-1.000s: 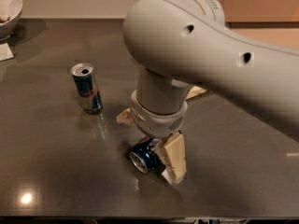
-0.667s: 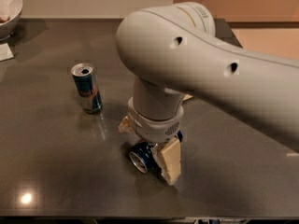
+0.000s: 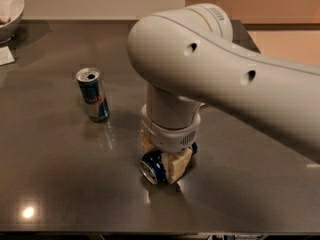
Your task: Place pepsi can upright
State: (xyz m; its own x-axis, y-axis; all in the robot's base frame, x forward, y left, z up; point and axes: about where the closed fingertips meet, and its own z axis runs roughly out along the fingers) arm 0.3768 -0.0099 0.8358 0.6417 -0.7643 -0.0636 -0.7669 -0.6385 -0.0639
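Observation:
The pepsi can [image 3: 153,168], dark blue with a silver end, lies on its side on the dark table [image 3: 60,174], its end facing the front left. My gripper [image 3: 162,156] points straight down over it. One tan finger [image 3: 178,167] sits at the can's near-right side and the other finger [image 3: 145,142] sits at its far-left side, so the jaws are closing around the can's body. The white arm hides part of the can.
A slimmer, taller blue-and-silver can [image 3: 92,94] stands upright to the left, a short way from the gripper. A white bowl [image 3: 11,6] sits at the back-left corner, with a white card [image 3: 7,55] near the left edge.
The arm has come lower and slightly left. The fingers have dropped to either side of the lying can and drawn closer together around it. The can has stayed in place.

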